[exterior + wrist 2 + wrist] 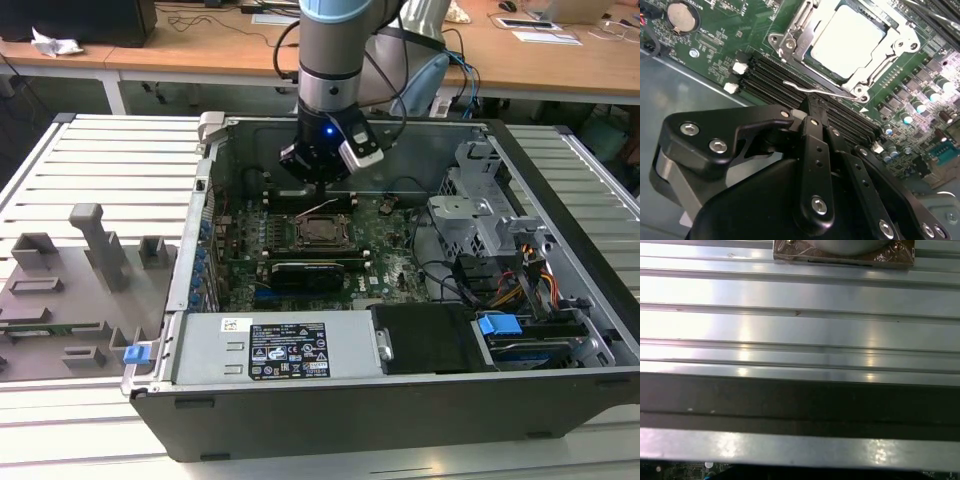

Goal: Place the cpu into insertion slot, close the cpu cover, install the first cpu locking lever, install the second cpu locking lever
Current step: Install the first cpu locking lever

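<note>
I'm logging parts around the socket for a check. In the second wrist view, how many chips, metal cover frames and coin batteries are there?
chip: 1
cover frame: 1
coin battery: 1
Total: 3

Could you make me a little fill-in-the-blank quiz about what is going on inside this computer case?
1. The cpu already sits in the insertion slot on the ____ circuit board.
2. The cpu cover lies ____ around the chip.
3. A thin ____ lever sticks out beside the socket, close to the gripper.

Missing words: green; closed; wire
</note>
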### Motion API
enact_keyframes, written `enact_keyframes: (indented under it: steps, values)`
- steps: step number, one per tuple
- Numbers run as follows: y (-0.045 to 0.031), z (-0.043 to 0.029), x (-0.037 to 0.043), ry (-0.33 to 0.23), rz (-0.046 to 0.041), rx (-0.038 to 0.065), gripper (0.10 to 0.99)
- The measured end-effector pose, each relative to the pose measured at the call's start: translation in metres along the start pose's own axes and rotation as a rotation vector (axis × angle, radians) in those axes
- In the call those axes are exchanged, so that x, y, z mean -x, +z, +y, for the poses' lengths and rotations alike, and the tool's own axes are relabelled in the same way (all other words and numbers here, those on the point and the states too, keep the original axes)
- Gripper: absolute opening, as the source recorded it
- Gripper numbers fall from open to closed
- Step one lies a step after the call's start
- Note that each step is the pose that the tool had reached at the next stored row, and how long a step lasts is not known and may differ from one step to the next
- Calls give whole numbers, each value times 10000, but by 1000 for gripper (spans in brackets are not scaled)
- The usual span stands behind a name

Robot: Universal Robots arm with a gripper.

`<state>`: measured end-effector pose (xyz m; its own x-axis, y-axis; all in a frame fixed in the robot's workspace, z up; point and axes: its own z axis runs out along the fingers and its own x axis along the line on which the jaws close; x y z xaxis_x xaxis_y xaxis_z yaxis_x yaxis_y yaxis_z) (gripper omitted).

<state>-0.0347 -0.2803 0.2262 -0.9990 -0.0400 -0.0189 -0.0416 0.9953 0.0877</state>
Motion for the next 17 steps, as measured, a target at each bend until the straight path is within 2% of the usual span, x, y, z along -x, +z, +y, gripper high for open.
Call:
enact_keyframes:
  steps: [3, 10, 17]
  values:
    - [2, -3, 33, -13, 1, 0, 106]
    - [7, -39, 44, -13, 2, -1, 106]
    - [69, -48, 132, -13, 1, 1, 106]
